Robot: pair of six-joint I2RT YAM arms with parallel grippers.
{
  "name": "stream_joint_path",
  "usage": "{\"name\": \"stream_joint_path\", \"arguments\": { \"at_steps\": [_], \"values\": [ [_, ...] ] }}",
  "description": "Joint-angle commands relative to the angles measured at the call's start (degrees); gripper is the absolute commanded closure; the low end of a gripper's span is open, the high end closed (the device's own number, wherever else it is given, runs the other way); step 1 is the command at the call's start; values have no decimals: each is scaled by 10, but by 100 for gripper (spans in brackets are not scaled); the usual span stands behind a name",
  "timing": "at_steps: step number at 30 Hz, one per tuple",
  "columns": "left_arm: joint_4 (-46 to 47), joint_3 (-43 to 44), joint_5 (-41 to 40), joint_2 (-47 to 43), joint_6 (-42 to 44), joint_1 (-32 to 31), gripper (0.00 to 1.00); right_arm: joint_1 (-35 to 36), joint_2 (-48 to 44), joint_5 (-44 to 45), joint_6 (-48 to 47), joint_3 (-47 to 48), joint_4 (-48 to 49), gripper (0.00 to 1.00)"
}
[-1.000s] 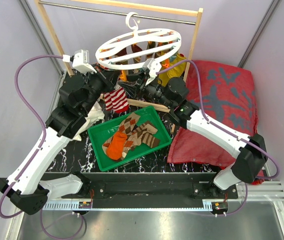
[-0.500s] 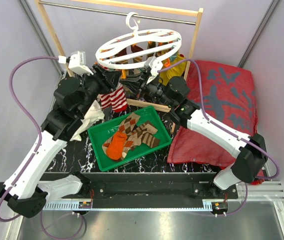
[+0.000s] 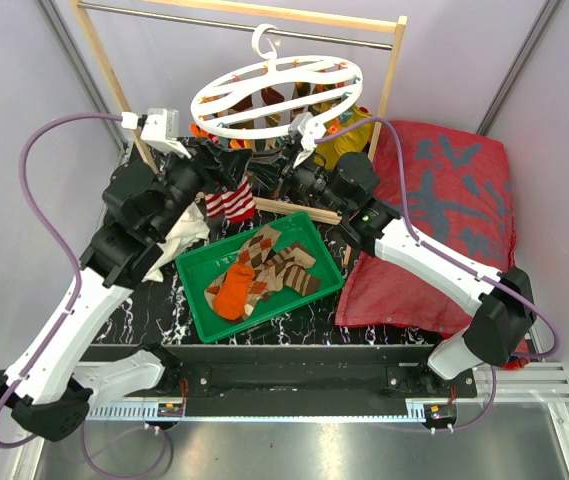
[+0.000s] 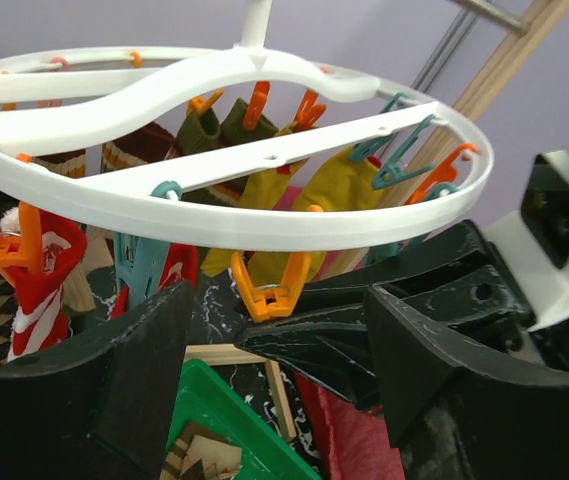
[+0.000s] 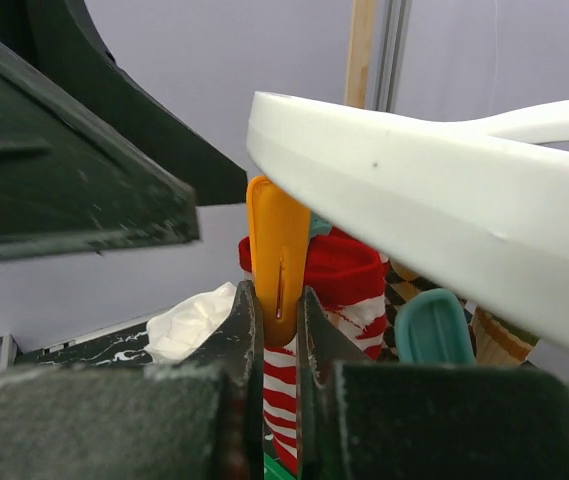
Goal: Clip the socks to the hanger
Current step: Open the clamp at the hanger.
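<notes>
Some socks [image 3: 232,198] hang from the hanger [image 4: 264,222] at 12 o'clock. More lie in the tray [image 3: 202,300] at 6. The right gripper [image 5: 276,300] pinches an orange clip [image 5: 277,245]. The left gripper [image 4: 276,310] gapes open, empty.

Hanger [image 4: 264,225] above wide-spread end effector [image 4: 274,335]
</notes>
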Motion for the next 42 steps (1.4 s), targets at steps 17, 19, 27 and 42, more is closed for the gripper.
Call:
{"name": "stream_joint_path", "arguments": {
  "at_steps": [17,19,27,42],
  "values": [
    [30,60,-36,64,17,-1,54,13,1,20,-27,19,-19,100],
    [31,62,-37,66,12,-1,57,13,1,24,-30,19,-20,100],
    [29,59,-34,72,14,-1,85,15,3,36,-36,13,-28,96],
    [27,14,-55,73,69,-2,100,15,-98,70,-16,-95,-162,32]
  ]
}}
